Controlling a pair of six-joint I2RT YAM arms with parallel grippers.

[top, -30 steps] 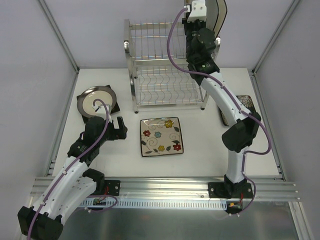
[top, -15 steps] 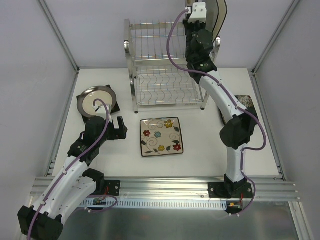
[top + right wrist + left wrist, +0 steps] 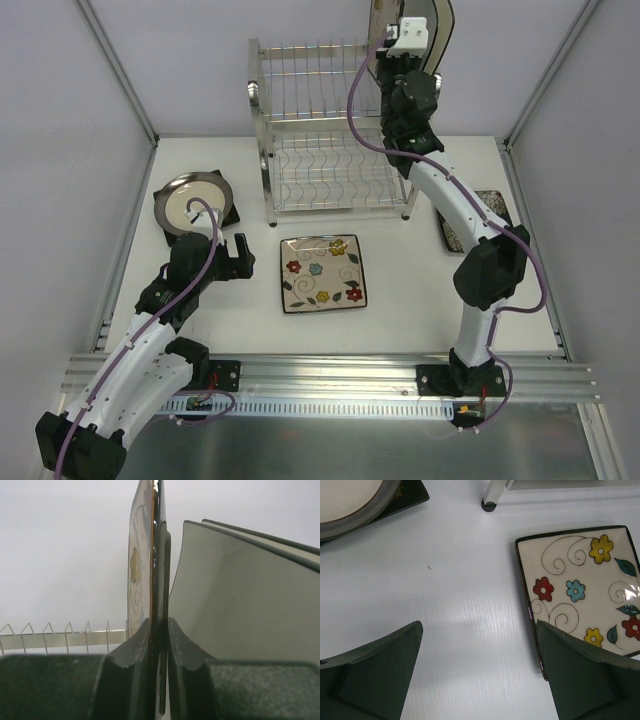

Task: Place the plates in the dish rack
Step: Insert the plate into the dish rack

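Top external view: I count the job as under way. The lower tier of the dish rack (image 3: 310, 110) shows no plates, and most plates lie flat on the table (image 3: 400, 300).
Round plate (image 3: 190, 200): at 9 o'clock on the table, resting on a dark square plate (image 3: 163, 222). Neither is loaded.
Left gripper (image 3: 479, 630): wide open and holding nothing, over bare table between that pair and the flowered plate.
Flowered plate (image 3: 323, 273): flat at 6 o'clock, just in front of the rack and just beside my open left gripper. I judge it the next pick on that side.
Rack: at 12 o'clock; upright plates already fill the top tier's right end.
Right gripper (image 3: 159, 625): clamped on the edge of a held plate (image 3: 136, 570), cream with flowers, upright, lowered into the top tier's right end and not yet let go.
Neighbouring plate (image 3: 240, 595): pale and dark-rimmed, upright just to the right of the held one. It sits in the rack.
Right-hand stack (image 3: 490, 205): at 3 o'clock, half hidden behind the right arm, waiting to be loaded.
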